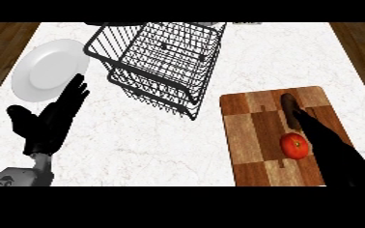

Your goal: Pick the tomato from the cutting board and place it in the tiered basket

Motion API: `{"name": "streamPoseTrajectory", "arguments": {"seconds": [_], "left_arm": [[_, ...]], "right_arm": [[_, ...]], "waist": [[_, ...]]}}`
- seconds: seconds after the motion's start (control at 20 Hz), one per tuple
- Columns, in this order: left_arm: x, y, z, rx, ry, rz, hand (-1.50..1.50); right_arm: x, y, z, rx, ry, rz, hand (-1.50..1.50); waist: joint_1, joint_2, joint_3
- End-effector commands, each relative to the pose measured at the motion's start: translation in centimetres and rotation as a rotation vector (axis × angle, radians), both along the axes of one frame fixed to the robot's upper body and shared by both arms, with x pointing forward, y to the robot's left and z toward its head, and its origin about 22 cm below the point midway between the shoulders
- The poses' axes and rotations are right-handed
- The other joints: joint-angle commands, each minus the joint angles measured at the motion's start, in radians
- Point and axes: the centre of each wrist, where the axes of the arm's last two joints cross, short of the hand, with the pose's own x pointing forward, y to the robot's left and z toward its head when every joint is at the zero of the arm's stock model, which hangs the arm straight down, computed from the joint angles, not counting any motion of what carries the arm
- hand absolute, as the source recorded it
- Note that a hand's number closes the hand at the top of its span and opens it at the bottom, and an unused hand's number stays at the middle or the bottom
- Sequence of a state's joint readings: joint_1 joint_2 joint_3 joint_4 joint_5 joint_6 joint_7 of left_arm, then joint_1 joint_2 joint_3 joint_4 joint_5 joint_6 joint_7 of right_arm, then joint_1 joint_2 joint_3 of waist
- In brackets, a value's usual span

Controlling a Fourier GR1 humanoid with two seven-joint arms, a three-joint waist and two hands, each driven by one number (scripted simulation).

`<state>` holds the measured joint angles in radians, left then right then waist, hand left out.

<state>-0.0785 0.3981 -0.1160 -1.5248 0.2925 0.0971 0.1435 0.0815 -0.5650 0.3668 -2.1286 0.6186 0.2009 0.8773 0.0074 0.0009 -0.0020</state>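
A red tomato [294, 146] lies on the wooden cutting board [257, 125] at the right of the counter. My right hand [324, 145] reaches over the board from the lower right, fingers straight, just right of the tomato and touching or nearly touching its side. The black wire tiered basket [167, 63] stands at the back centre, up and left of the board. My left hand [50, 118] rests open at the lower left, fingers up, holding nothing.
A white plate [44, 70] lies at the back left, just above my left hand. The white marble counter [157, 145] stretches between the hands. Dark wood floor shows past the counter's left and right edges.
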Motion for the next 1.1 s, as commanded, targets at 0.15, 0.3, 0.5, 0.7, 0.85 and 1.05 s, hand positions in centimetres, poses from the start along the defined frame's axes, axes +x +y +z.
{"name": "streamPoseTrajectory", "arguments": {"seconds": [0.15,0.3,0.5,0.7,0.85,1.05], "left_arm": [[-0.6,0.0,0.2,-0.010,0.024,-0.002,0.00],[0.0,-0.4,1.3,-0.012,0.003,-0.004,0.00],[0.0,-0.6,-0.4,-0.011,0.011,0.006,0.00],[1.1,-0.1,1.9,0.003,-0.009,0.004,0.00],[1.4,0.2,0.3,-0.007,0.011,0.002,0.00],[-2.0,0.4,0.1,-0.007,0.006,0.018,0.00]], "right_arm": [[1.3,1.4,-3.8,-0.056,0.060,-0.082,-1.50],[3.5,1.2,-5.8,-0.051,0.081,-0.111,-1.50],[2.3,-0.4,-6.9,-0.074,0.074,-0.107,-1.50],[3.4,-1.8,-9.6,-0.120,0.034,-0.119,-1.50],[5.3,-2.1,-9.2,-0.137,-0.003,-0.133,-1.50],[3.2,-2.7,-10.5,-0.164,-0.012,-0.138,-1.50]], "waist": [[-0.004,-0.002,0.002],[-0.001,-0.001,0.002],[-0.009,-0.001,0.002],[-0.009,0.000,0.002],[-0.007,0.000,0.002],[-0.004,-0.002,0.002]]}}
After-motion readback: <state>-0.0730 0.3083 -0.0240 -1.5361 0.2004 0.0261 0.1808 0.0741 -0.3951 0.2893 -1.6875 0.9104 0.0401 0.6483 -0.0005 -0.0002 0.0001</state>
